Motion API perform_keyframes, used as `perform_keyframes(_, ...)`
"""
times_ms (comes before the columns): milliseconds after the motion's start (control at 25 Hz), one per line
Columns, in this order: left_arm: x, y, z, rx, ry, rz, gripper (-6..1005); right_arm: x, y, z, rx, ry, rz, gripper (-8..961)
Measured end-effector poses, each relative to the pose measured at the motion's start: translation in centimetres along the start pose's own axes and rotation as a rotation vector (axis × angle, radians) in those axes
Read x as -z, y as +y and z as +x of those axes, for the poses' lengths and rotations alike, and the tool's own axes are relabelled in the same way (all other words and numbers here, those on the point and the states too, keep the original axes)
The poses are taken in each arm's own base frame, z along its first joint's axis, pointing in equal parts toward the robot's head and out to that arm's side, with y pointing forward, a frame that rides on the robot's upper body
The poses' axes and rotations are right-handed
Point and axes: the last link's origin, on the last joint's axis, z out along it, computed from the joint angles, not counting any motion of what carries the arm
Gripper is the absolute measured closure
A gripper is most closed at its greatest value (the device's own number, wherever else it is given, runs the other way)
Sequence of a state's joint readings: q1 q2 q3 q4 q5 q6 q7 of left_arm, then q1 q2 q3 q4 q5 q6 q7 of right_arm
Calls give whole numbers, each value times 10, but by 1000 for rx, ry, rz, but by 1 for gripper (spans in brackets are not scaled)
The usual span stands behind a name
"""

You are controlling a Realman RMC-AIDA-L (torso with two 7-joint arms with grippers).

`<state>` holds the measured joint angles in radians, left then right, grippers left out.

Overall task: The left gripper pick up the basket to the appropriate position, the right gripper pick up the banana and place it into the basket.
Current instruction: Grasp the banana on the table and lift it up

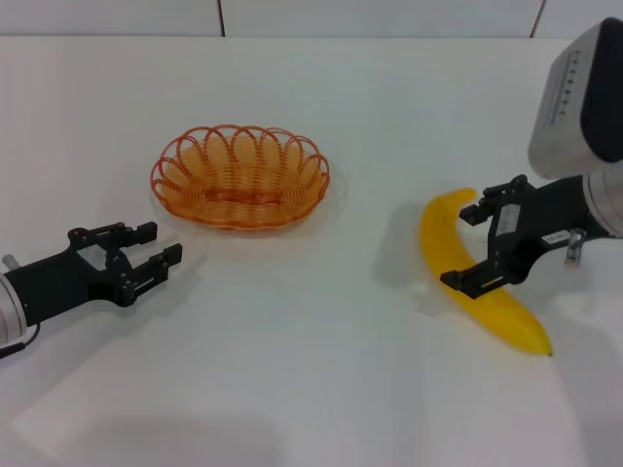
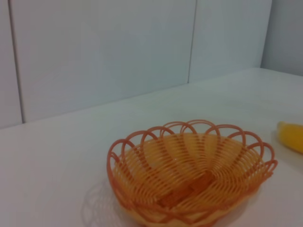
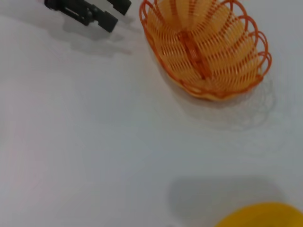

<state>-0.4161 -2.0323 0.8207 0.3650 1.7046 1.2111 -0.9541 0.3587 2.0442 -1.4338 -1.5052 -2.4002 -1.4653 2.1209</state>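
At the far left of the head view we see the left gripper (image 1: 156, 245) low over the white table (image 1: 321, 389), its black forearm coming in from the left edge and reaching toward the middle. Its two open-frame fingers stand apart with nothing between them, their tips pointing at the basket (image 1: 240, 175) but short of it. The basket sits upright on the table, left of centre and farther back, empty; from the left wrist view we look straight into its orange looped wire (image 2: 189, 175), and the right wrist view shows it (image 3: 206, 47) with the left gripper (image 3: 106, 12) just beside its rim, not touching.

Moving right, the banana (image 1: 472, 277) lies flat on the table, well apart from the basket, its yellow tip toward the near edge. The right gripper (image 1: 472, 248) reaches in from the right on its black forearm under the bulky white-grey arm, angled down over the banana's middle. Its fingers hang well above the fruit, spread and not yet pressed on it.
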Motion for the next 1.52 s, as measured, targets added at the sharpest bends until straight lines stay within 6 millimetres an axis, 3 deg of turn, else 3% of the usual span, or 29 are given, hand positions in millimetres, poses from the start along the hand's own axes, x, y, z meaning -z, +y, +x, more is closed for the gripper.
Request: perform_keyframes(1520,-3,0,3,-13,3,-5,530,-34,-8,3,-5,161,-49,72)
